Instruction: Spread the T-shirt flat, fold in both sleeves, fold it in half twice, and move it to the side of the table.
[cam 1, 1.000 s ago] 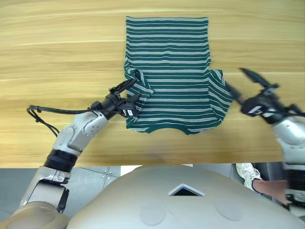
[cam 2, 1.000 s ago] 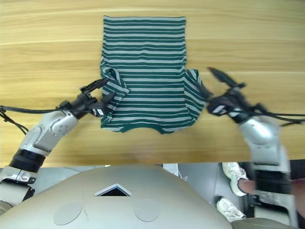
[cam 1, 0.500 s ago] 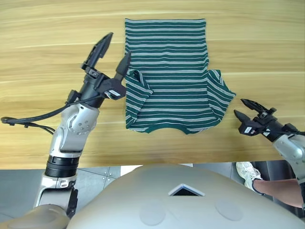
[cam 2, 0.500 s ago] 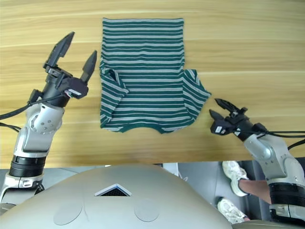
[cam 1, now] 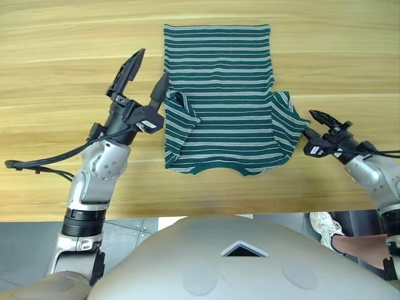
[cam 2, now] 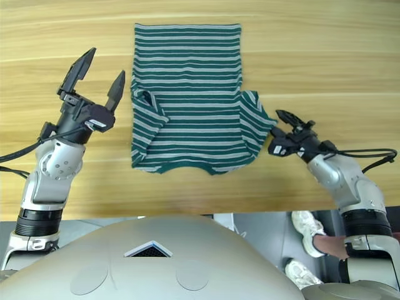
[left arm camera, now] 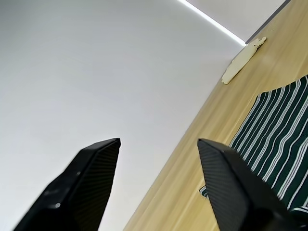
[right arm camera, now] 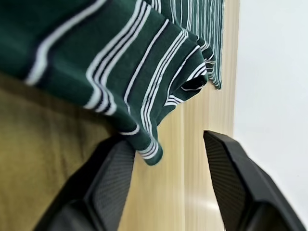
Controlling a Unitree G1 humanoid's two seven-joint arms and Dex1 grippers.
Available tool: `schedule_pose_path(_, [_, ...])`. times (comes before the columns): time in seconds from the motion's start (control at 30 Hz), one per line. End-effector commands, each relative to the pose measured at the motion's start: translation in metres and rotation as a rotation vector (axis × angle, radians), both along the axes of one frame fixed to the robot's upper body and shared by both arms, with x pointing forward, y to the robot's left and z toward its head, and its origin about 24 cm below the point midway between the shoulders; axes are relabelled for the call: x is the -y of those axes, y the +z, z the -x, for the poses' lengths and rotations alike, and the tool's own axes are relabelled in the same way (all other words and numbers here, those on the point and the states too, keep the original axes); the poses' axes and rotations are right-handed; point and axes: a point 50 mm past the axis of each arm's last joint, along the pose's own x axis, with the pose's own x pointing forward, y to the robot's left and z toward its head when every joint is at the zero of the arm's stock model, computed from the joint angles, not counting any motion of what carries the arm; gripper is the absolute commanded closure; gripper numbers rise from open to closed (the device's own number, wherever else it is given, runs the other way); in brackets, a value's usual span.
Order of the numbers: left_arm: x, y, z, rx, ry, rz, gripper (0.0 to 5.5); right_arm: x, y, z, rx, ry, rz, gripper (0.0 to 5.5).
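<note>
Now the left hand hangs wide open and empty beside the T-shirt on the tabletop; the right hand, open, sits at its right sleeve tip.

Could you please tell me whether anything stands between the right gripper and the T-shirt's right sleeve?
Nothing visible does: the right gripper, fingers open, sits at the tip of the right sleeve of the T-shirt, on the table.
</note>
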Motion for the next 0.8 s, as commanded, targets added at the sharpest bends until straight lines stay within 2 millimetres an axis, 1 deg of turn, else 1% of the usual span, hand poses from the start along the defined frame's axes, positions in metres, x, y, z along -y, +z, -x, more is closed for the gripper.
schedule_pose_path(0.03, [-0.0006,-0.0014,0.0018,-0.005,0.004,-0.012,2.49,0.0047,-0.0093,0.0047,-0.059,-0.009,0.04,3.56])
schedule_pose_path(0.1, [-0.0006,-0.0025,0.0024,-0.01,0.004,-0.014,2.49,0.0049,-0.0094,0.0044,-0.058,-0.01,0.038,3.96])
schedule_pose_path(0.4, [0.0007,-0.0031,0.0036,-0.015,-0.005,-0.014,2.49,0.0044,-0.011,0.006,-0.071,-0.007,0.029,5.38])
schedule_pose_path(0.43, [0.0007,-0.003,0.0037,-0.015,-0.006,-0.014,2.49,0.0043,-0.0112,0.0063,-0.072,-0.007,0.028,5.46])
schedule_pose_path(0.7, [0.0014,-0.0039,0.0045,-0.013,-0.008,-0.011,2.49,0.0012,-0.0115,0.0064,-0.063,0.002,0.015,5.46])
schedule_pose_path(0.8, [0.0023,-0.0045,0.0047,-0.015,-0.01,-0.01,2.49,-0.0013,-0.0079,0.0048,-0.036,0.01,0.002,5.46])
